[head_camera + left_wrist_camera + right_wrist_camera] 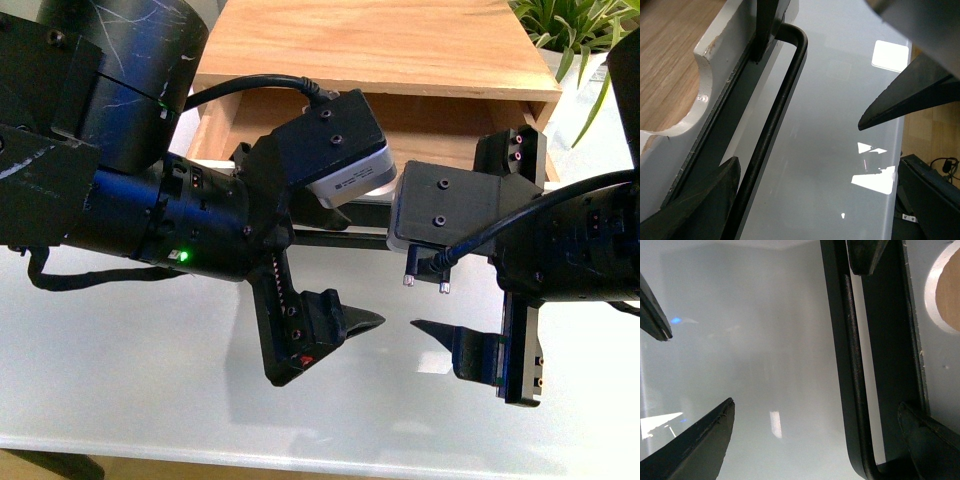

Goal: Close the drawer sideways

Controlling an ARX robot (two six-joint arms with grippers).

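Note:
The drawer [440, 120] stands pulled out of a light wood cabinet, its wooden inside showing behind the arms. Its white front panel with a semicircular notch [700, 95] and long black bar handle [775, 115] show in the left wrist view. The handle also shows in the right wrist view [852, 365] and partly in the front view [340, 238]. My left gripper [375, 270] is open, and its jaws straddle the handle near one end [817, 165]. My right gripper [415, 270] is open and straddles the handle near the other end [816, 405]. The two grippers' tips face each other closely.
The cabinet's wooden top [380, 40] lies behind the drawer. A glossy white table [150, 360] lies under both grippers, with its front edge close below. A green plant [570, 30] stands at the back right.

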